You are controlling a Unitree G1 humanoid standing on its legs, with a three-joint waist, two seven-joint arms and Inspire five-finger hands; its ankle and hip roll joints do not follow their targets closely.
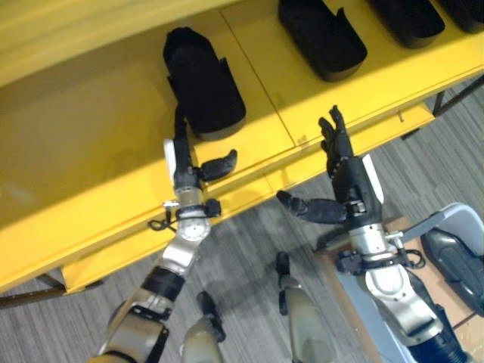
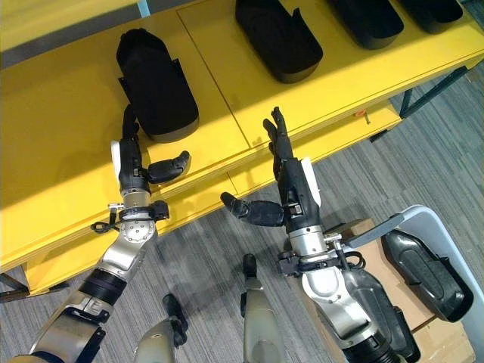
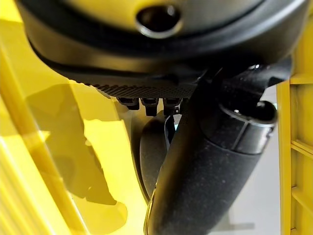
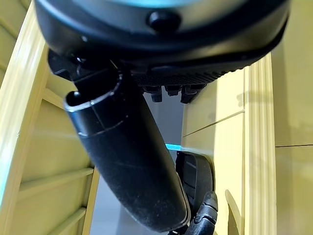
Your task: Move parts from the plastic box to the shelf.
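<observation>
Parts [image 1: 203, 85], dark moulded plastic shells, lay in a row on the yellow shelf [image 1: 91, 151]; two more sat in the plastic box [image 2: 442, 234] at the robot's right.
Left hand [image 1: 184, 168] had straight fingers apparently touching the nearest part; a push could slide it askew. Right hand [image 1: 344, 178] hovered open and empty by the shelf edge.

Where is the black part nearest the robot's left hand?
The black part lies on the yellow shelf, toward the left, just past the left hand.
</observation>
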